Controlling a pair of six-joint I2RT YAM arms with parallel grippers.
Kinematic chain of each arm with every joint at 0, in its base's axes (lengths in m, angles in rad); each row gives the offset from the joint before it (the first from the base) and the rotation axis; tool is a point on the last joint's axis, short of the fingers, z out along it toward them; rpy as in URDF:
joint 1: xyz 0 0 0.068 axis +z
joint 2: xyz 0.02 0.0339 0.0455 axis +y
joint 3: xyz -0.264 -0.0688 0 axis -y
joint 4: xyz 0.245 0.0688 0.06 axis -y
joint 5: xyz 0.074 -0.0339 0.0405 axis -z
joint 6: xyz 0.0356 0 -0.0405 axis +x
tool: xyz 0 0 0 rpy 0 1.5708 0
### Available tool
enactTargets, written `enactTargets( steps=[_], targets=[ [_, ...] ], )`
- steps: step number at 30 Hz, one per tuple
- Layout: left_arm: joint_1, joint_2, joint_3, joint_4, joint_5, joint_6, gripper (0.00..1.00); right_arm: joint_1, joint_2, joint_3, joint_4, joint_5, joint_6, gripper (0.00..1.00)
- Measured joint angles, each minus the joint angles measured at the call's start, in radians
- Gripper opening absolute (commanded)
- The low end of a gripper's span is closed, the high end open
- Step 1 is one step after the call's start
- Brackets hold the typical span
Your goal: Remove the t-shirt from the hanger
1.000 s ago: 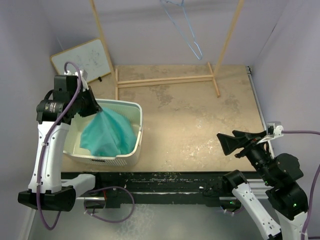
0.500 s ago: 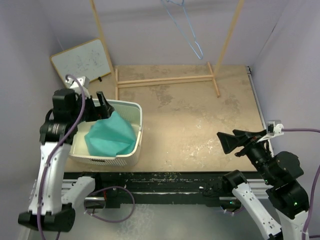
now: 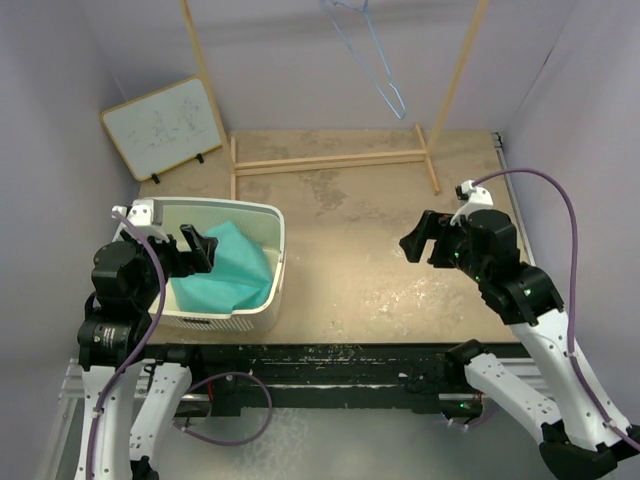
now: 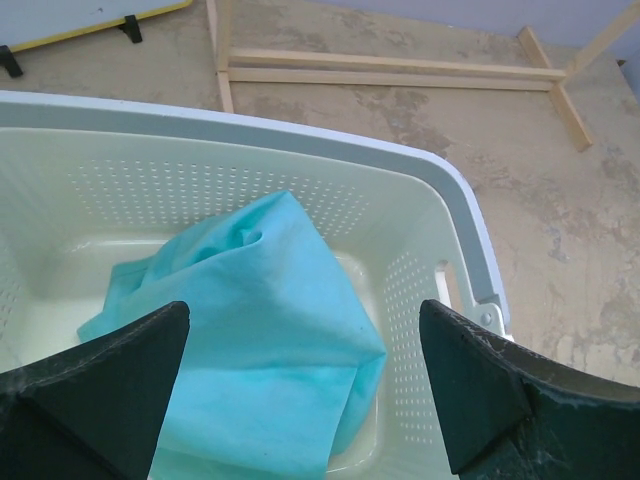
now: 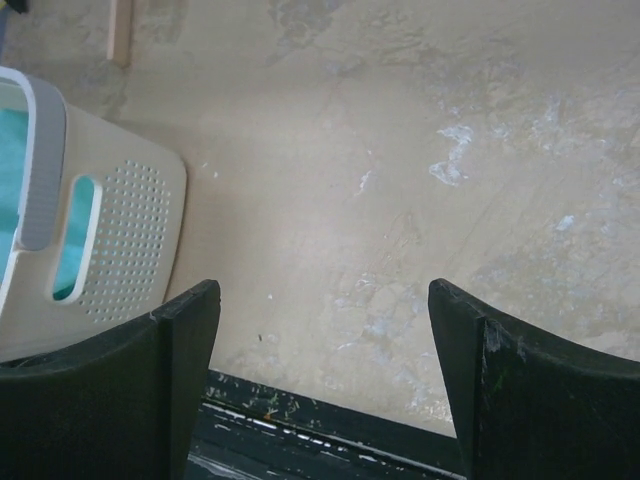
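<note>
While the t-shirt [image 4: 250,330] is bunched in the basket [image 4: 470,225] just below the spread left fingers [image 4: 100,390], nearer than the spread right fingers [image 5: 520,380], nothing is gripped; the bare hanger [image 3: 391,101] is hung far beyond both.

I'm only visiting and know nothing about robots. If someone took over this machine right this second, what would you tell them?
The left fingers are open and empty, above the basket.
The right fingers are open and empty, over bare table.
The t-shirt lies crumpled in the basket; the hanger hangs bare at the wooden rack.
Done: shirt is off the hanger.
Left: apparently nothing but parking the arms.
</note>
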Motion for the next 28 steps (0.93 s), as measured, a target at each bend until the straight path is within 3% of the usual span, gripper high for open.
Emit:
enactTargets(
  steps=[9, 28],
  targets=[
    [0.000, -0.016, -0.016, 0.011, -0.022, -0.008, 0.99, 0.000, -0.090, -0.001, 0.070, 0.066, 0.001, 0.86],
    [0.000, -0.013, -0.028, 0.018, -0.022, -0.008, 0.99, 0.000, -0.111, -0.137, 0.178, 0.151, -0.009, 0.82]
  ],
)
